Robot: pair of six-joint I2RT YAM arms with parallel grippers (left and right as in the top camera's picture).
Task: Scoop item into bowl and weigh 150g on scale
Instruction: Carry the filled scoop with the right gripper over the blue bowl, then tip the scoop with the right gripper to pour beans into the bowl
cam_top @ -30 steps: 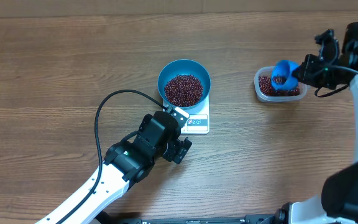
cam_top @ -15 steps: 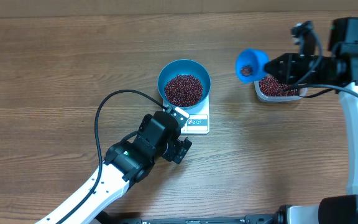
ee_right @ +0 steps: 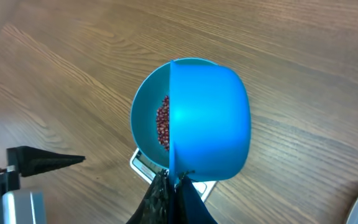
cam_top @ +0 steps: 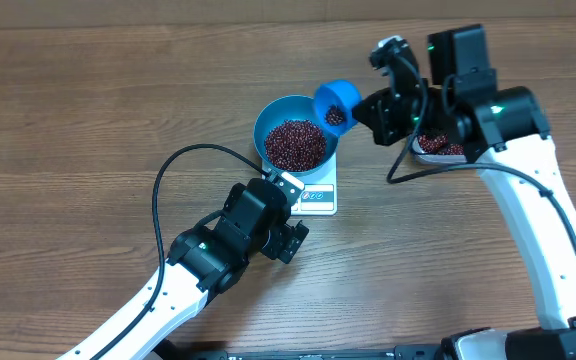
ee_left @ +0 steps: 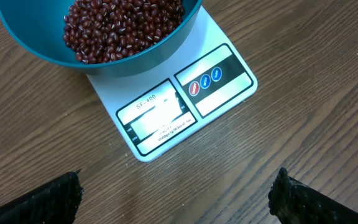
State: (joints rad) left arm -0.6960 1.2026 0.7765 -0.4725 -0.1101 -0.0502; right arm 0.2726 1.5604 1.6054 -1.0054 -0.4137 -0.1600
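Scoop (cam_top: 336, 106), clamped in right pincer (cam_top: 365, 110), reached bowl (cam_top: 266, 120); left pincer (ee_left: 176, 196) apart; scale (ee_left: 229, 55) "SF-400", seemingly.

Left gripper (ee_left: 176, 200) jaws spread wide, wrist low, facing down; right gripper (cam_top: 366, 112) clamped tight, arm extended leftward

We see a brown table (cam_top: 88, 100) of wood with plain grain, its finish matt with a faint sheen. The round deep blue bowl (cam_top: 264, 118) looks like smooth, softly glossy plastic. The small dark red-brown beans (cam_top: 295, 145) have smooth, slightly shiny skins. The flat white square scale (ee_left: 185, 109) reads to us as smooth satin plastic, with glossier printed label panels. The small blue scoop (ee_right: 210, 118) is smooth plastic too, the clear tub (cam_top: 428, 153) is transparent plastic, and the white arm casing (cam_top: 138, 300) looks like hard, smooth plastic.
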